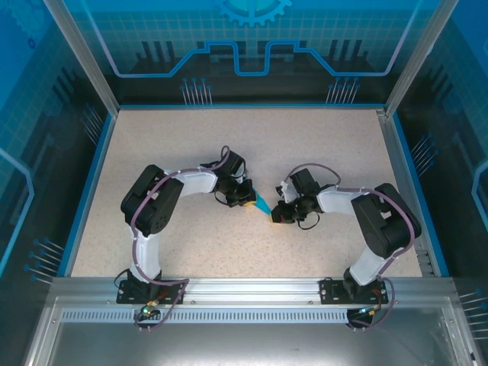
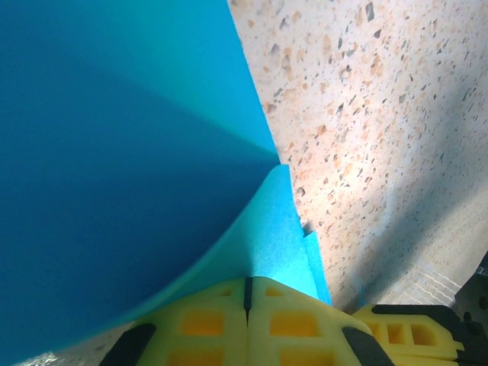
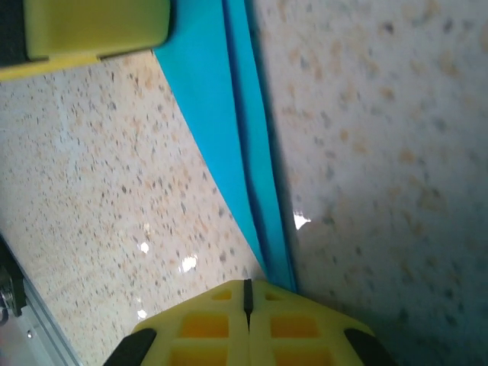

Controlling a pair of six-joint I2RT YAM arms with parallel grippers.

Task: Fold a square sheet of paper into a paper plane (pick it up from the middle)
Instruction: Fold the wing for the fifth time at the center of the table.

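Paper plane [image 1: 261, 203], cyan and only part-folded, is held between both arms at mid-worktop [image 1: 191, 145]; left gripper [image 2: 247, 284] is clamped shut on its broad curling end; right gripper [image 3: 247, 286] pinches the narrow layered tip; creasing seems in hand; next wants a flat, even press without tearing.

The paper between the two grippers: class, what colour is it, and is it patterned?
The paper is plain bright cyan-blue, best seen in the left wrist view.
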